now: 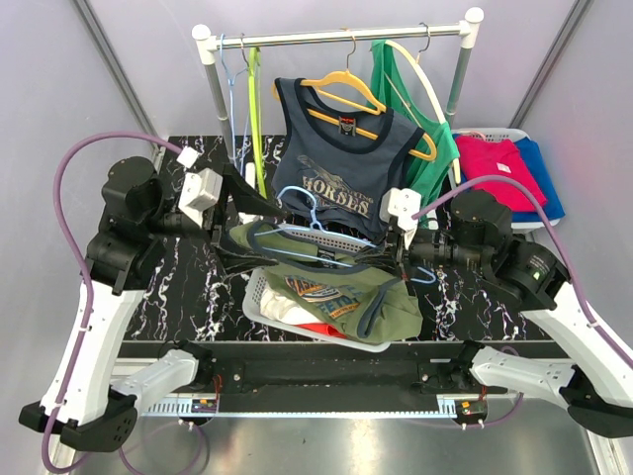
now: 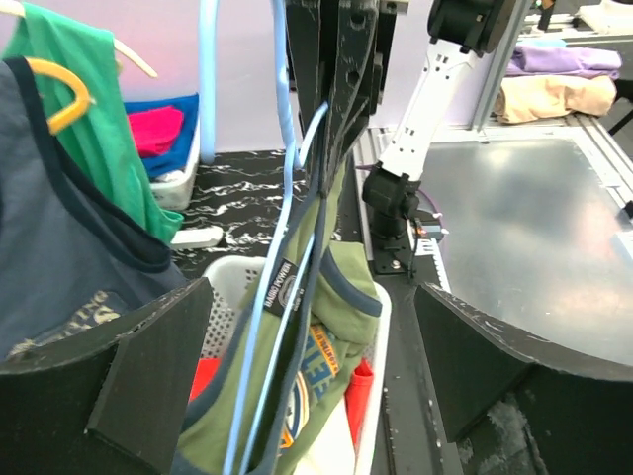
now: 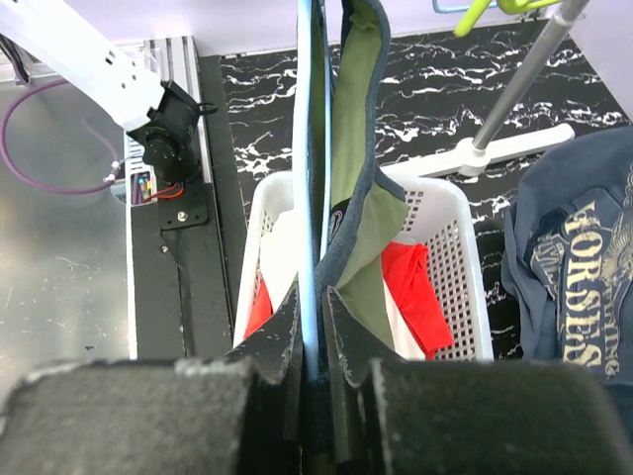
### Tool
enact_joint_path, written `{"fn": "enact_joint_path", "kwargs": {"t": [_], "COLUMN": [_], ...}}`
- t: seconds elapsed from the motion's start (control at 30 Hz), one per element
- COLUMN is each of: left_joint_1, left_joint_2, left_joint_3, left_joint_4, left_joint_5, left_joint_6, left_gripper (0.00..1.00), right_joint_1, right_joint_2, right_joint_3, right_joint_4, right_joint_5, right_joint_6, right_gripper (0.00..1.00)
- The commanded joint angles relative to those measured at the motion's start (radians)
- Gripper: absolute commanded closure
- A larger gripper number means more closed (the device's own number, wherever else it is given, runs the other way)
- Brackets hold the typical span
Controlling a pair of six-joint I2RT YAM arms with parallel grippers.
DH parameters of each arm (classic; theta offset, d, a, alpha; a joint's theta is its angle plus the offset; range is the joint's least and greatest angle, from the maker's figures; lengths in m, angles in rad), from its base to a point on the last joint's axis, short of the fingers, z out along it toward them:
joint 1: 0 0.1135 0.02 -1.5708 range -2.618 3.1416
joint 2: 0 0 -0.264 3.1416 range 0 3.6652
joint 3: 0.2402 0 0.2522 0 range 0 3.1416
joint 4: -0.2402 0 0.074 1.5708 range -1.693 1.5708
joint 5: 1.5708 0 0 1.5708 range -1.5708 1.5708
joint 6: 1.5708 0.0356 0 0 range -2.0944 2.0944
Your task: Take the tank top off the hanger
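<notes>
My right gripper point(image 3: 312, 332) is pinched shut on the blue hanger point(image 3: 309, 178), the olive tank top point(image 3: 358, 168) trails straight ahead of it along the hanger, above the basket point(image 3: 450, 267), and beyond, my left gripper point(image 2: 307, 307) gapes wide, facing the fabric's far end.

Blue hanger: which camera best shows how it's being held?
Right wrist: the blue hanger runs edge-on straight into the shut right gripper, with the green tank top draped alongside. The top view shows only its hook and bar above the basket. The left wrist shows thin blue wires amid fabric.
</notes>
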State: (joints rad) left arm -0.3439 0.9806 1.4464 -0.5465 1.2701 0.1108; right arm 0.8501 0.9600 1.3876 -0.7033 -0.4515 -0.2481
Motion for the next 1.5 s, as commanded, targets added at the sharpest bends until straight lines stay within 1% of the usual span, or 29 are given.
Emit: {"fn": "enact_joint_path", "kwargs": {"t": [0.0,0.13,0.2,0.3,0.33,0.4,0.43,0.47,0.53,0.67,0.7,0.73,0.77,0.8,0.83,0.87,0.9,0.93,1.07,1.23,1.33,1.37,1.47], "left_joint_1": [-0.004,-0.006,-0.006,-0.009,-0.009,-0.009,-0.009,-0.009,-0.01,-0.009,-0.009,-0.009,-0.007,-0.007,-0.004,-0.003,0.0,0.002,0.006,0.014,0.02,0.02,0.025], "left_joint_2": [-0.022,-0.036,-0.034,-0.034,-0.034,-0.034,-0.036,-0.037,-0.043,-0.053,-0.057,-0.06,-0.065,-0.072,-0.077,-0.082,-0.091,-0.095,-0.1,-0.103,-0.105,-0.106,-0.109], "left_joint_3": [-0.049,-0.081,-0.08,-0.075,-0.075,-0.072,-0.07,-0.07,-0.075,-0.09,-0.093,-0.096,-0.099,-0.104,-0.107,-0.112,-0.118,-0.127,-0.139,-0.139,-0.139,-0.141,-0.146], "left_joint_4": [0.045,0.046,0.057,0.079,0.083,0.089,0.088,0.091,0.094,0.097,0.097,0.099,0.099,0.099,0.097,0.097,0.097,0.097,0.097,0.111,0.123,0.125,0.132], "left_joint_5": [0.025,-0.101,-0.123,-0.124,-0.123,-0.124,-0.129,-0.133,-0.143,-0.156,-0.166,-0.172,-0.182,-0.207,-0.218,-0.225,-0.235,-0.241,-0.256,-0.261,-0.264,-0.264,-0.262], "left_joint_6": [-0.005,0.047,0.05,0.044,0.046,0.044,0.041,0.044,0.044,0.05,0.053,0.055,0.061,0.064,0.07,0.075,0.079,0.087,0.098,0.093,0.086,0.086,0.075], "left_gripper": [0.12,0.14,0.16,0.26,0.4,0.55,0.68,0.73,0.78,0.81,0.82,0.83,0.86,0.87,0.88,0.88,0.9,0.91,0.94,0.96,0.96,0.96,0.96], "right_joint_1": [0.006,0.006,0.007,0.007,0.007,0.009,0.01,0.009,0.009,0.009,0.009,0.01,0.01,0.01,0.01,0.009,0.009,0.009,0.01,0.009,0.009,0.009,0.009], "right_joint_2": [0.005,0.035,0.048,0.065,0.071,0.078,0.085,0.086,0.092,0.091,0.088,0.076,0.068,0.059,0.033,0.014,-0.021,-0.042,-0.151,-0.28,-0.339,-0.352,-0.379], "right_joint_3": [0.056,0.077,0.086,0.09,0.09,0.088,0.087,0.082,0.074,0.05,0.044,0.038,0.021,0.011,-0.001,-0.028,-0.041,-0.054,-0.143,-0.226,-0.274,-0.316,-0.406], "right_joint_4": [0.122,0.146,0.153,0.166,0.175,0.179,0.177,0.179,0.179,0.183,0.183,0.183,0.183,0.185,0.185,0.185,0.185,0.189,0.206,0.202,0.206,0.214,0.254], "right_joint_5": [-0.047,-0.078,-0.081,-0.081,-0.084,-0.084,-0.079,-0.076,-0.067,-0.029,0.008,0.034,0.062,0.124,0.152,0.181,0.23,0.253,0.33,0.372,0.367,0.364,0.329], "right_joint_6": [0.02,0.033,0.038,0.044,0.047,0.049,0.049,0.049,0.05,0.061,0.061,0.061,0.059,0.058,0.059,0.059,0.066,0.072,0.124,0.207,0.269,0.3,0.364], "right_gripper": [1.0,1.0,1.0,1.0,1.0,1.0,1.0,1.0,1.0,0.97,0.9,0.81,0.74,0.68,0.52,0.38,0.29,0.27,0.25,0.28,0.3,0.31,0.39]}}
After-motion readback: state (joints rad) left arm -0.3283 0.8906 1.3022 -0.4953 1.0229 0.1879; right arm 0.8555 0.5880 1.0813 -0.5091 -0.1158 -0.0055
